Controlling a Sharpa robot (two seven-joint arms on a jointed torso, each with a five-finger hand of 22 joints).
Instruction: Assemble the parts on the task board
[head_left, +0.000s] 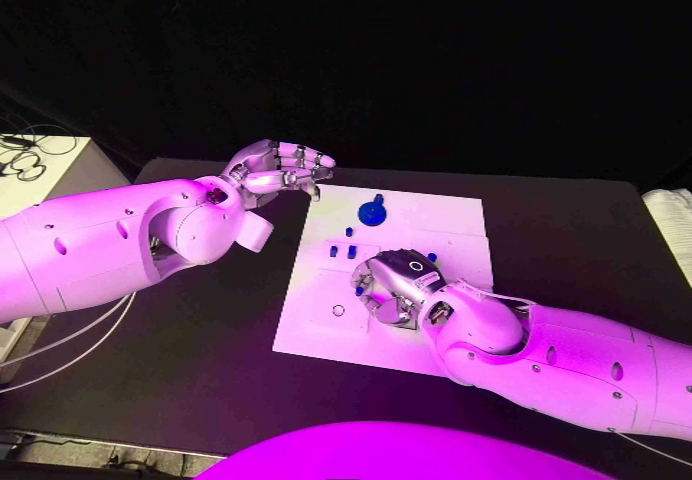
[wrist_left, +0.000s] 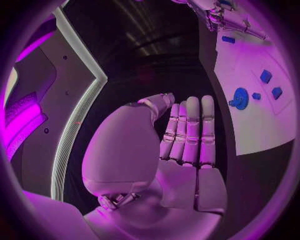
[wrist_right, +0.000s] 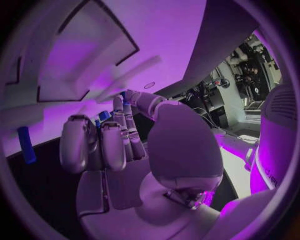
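The small blue round plastic part (head_left: 374, 212) lies near the white task board (head_left: 447, 215) far edge; probably light, stiff, best pinched at its rim. Left hand (head_left: 277, 168) partly open, empty; right hand (head_left: 398, 288): cannot tell

My left white arm (head_left: 116, 240) reaches in from my left, and its silver left hand (head_left: 277, 168) is raised with the fingers (wrist_left: 190, 130) lying straight and close together, thumb folded alongside, nothing in them. My right white arm (head_left: 555, 355) comes in low from my right. Its silver right hand (head_left: 392, 288) is turned palm down, fingers (wrist_right: 103, 145) curled inward; whether they grip anything I cannot tell.
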